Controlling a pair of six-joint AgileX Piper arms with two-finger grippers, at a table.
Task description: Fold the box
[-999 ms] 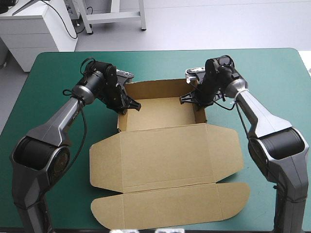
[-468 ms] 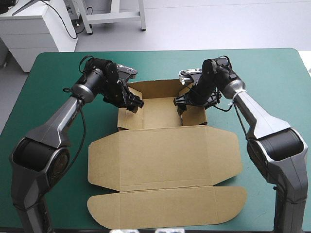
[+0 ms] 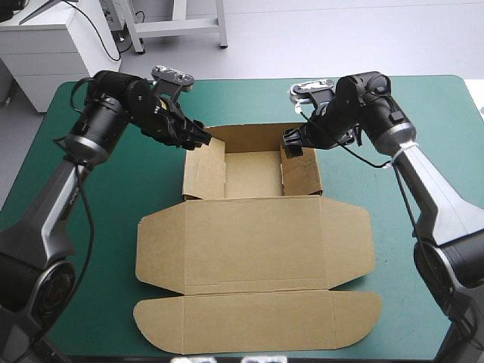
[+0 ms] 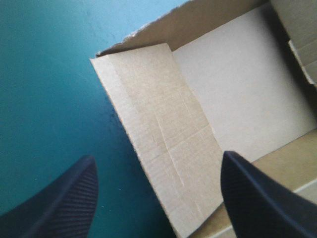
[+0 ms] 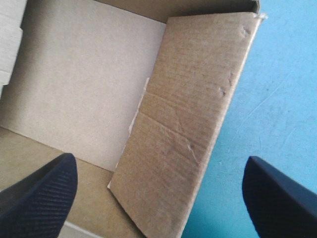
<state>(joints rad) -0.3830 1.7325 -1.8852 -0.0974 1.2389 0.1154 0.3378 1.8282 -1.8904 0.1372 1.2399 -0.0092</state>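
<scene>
Nearest to us, close to the near edge of the teal-green table cover (image 3: pixel 423 106), lies the long rounded flap (image 3: pixel 257 321) of the brown board box (image 3: pixel 257 227). This flap lies flat on the cover. Behind it the wide lid panel (image 3: pixel 253 242) is also flat, around the middle of the table. Farther away the box forms an open tray (image 3: pixel 253 172), and we see its left side wall (image 4: pixel 163 144), its right side wall (image 5: pixel 188 134) and its far wall (image 3: pixel 253 136) raised.

At the tray's far left corner the left gripper (image 3: pixel 200 136) is above the left side wall. Its black fingers stand wide apart and hold nothing. At the far right corner the right gripper (image 3: pixel 291 144) is above the right side wall, also spread wide and empty. We cannot tell if either gripper touches the board.
</scene>
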